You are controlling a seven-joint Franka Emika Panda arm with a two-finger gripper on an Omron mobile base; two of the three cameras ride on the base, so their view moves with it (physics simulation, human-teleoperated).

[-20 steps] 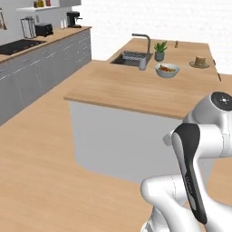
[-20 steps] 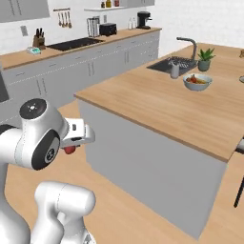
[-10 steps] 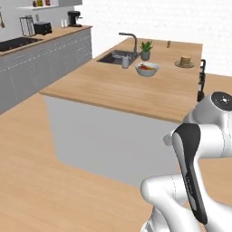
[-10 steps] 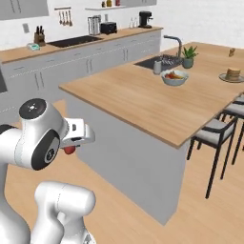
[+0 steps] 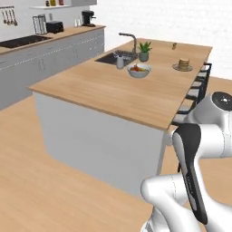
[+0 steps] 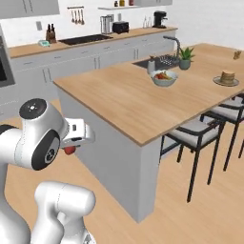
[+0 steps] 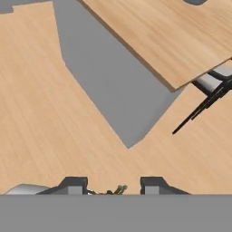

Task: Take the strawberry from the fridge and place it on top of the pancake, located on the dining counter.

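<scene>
My gripper is shut on the strawberry, whose green leaves poke up between the two dark fingertips. From the right base view the red strawberry hangs under the hand, held low and close to the arm over the wooden floor. The pancake sits on its grey plate at the far right end of the dining counter, well away from the gripper. In the left base view the pancake lies far back on the dining counter. The fridge is out of view.
A white fruit bowl stands near the sink and faucet, with a small plant beside them. Dark-framed stools line the island's right side. The wall counter with cooktop runs along the back. Open floor lies ahead of the island's corner.
The whole scene has shifted in both base views, so the base has driven and turned relative to the island. The arm's pose and its hold on the strawberry look the same.
</scene>
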